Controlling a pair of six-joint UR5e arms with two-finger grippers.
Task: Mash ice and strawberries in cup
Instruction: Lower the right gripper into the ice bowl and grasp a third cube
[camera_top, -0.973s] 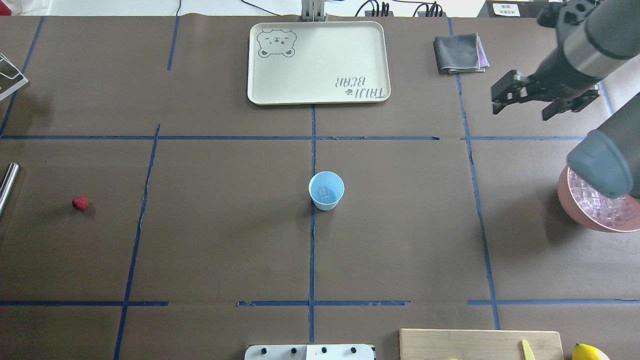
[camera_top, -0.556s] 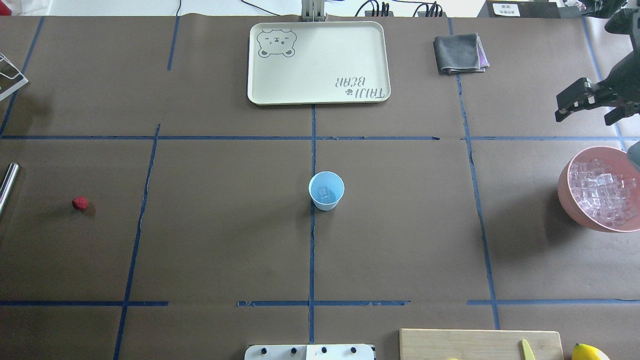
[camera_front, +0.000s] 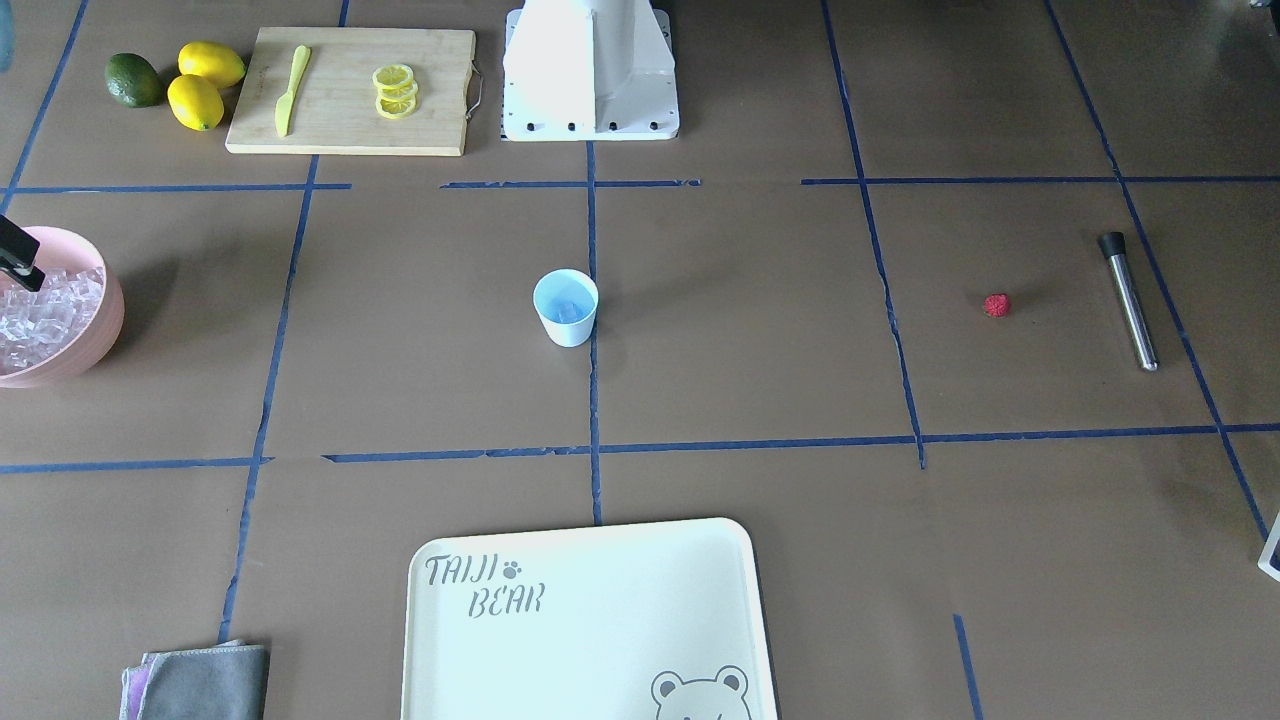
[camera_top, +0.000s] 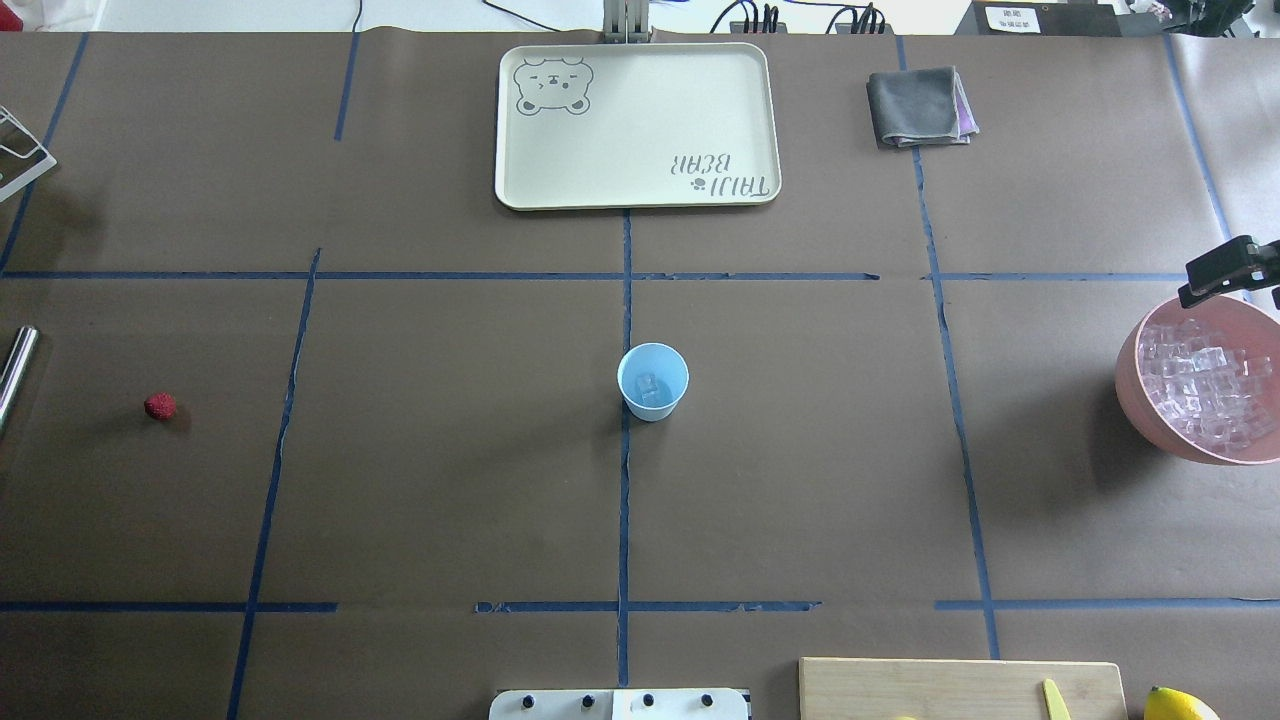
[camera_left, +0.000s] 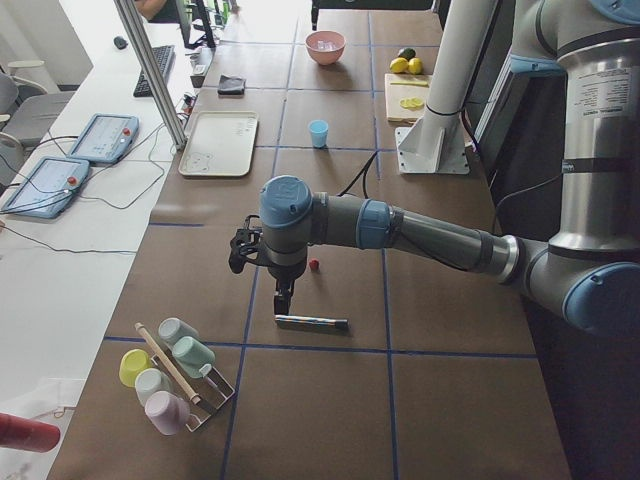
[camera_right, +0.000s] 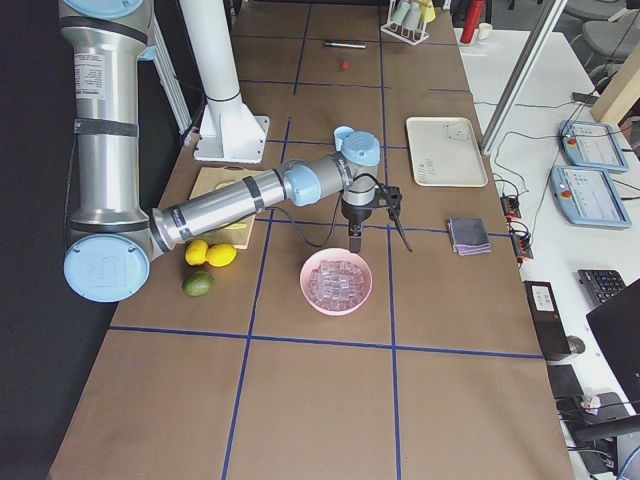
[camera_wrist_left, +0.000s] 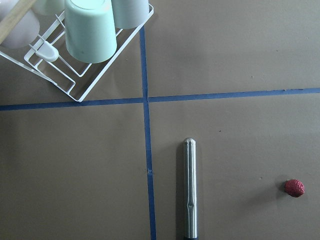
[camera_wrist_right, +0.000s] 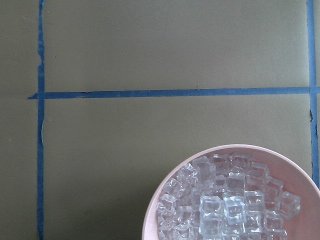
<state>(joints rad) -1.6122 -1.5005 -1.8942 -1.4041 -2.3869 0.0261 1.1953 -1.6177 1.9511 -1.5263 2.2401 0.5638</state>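
The light-blue cup (camera_top: 652, 380) stands upright at the table's middle with one ice cube (camera_top: 648, 385) inside; it also shows in the front view (camera_front: 566, 307). The ice heap (camera_top: 1200, 385) fills a pink bowl (camera_top: 1127, 395) at the right edge. My right gripper (camera_right: 378, 238) hovers by the bowl's far rim, jaws spread and empty; only one finger (camera_top: 1222, 270) shows overhead. The red strawberry (camera_top: 159, 405) lies alone at the far left. My left gripper (camera_left: 272, 285) hangs near it and shows only in the side view, empty, though I cannot tell whether it is open.
A metal muddler (camera_wrist_left: 189, 195) lies left of the strawberry (camera_wrist_left: 294, 188). A wire rack of cups (camera_wrist_left: 75, 45) sits beyond it. A cream tray (camera_top: 637, 125) and grey cloth (camera_top: 918, 105) lie at the far edge. A cutting board (camera_front: 350, 90) and lemons (camera_front: 205, 85) sit by the robot base.
My right arm has swung right and back toward the pink bowl, almost leaving the overhead view and uncovering the ice. The cup and strawberry have not moved.
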